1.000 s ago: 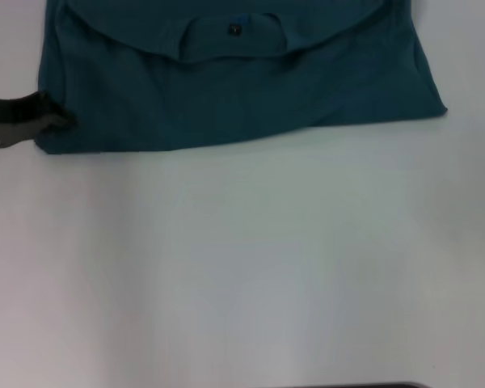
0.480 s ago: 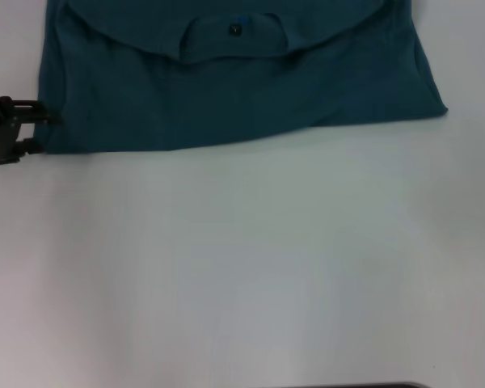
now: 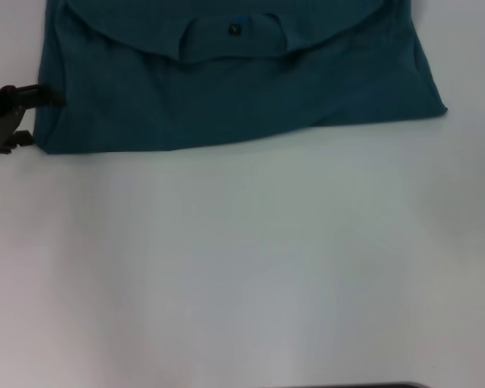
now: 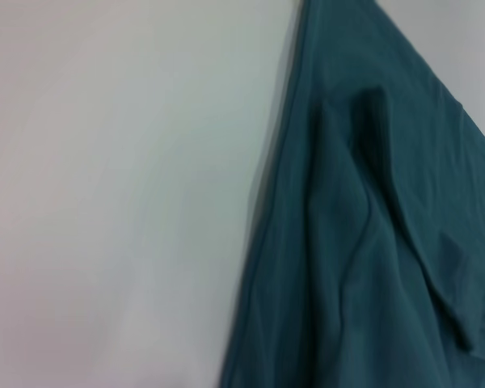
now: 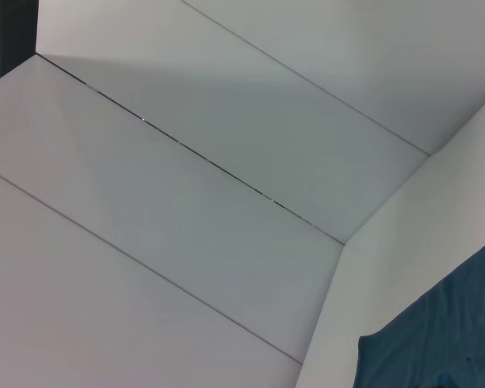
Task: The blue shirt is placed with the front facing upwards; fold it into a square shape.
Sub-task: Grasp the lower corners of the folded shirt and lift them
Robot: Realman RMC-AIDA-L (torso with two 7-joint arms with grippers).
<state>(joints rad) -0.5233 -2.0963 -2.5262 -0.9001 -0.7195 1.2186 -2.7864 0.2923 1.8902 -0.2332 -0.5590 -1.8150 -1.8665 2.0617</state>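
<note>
The blue shirt lies folded at the far side of the white table, its collar and small dark neck label facing up. My left gripper is at the head view's left edge, right beside the shirt's near-left corner, open, with nothing between its fingers. In the left wrist view the shirt shows its wrinkled side edge on the table. A corner of the shirt appears in the right wrist view. My right gripper is out of view.
Bare white tabletop stretches in front of the shirt to the near edge. The right wrist view looks at pale wall panels.
My left gripper, which was at the shirt's left edge a second ago, has drawn back a little and now stands open beside it. The shirt has barely moved.
</note>
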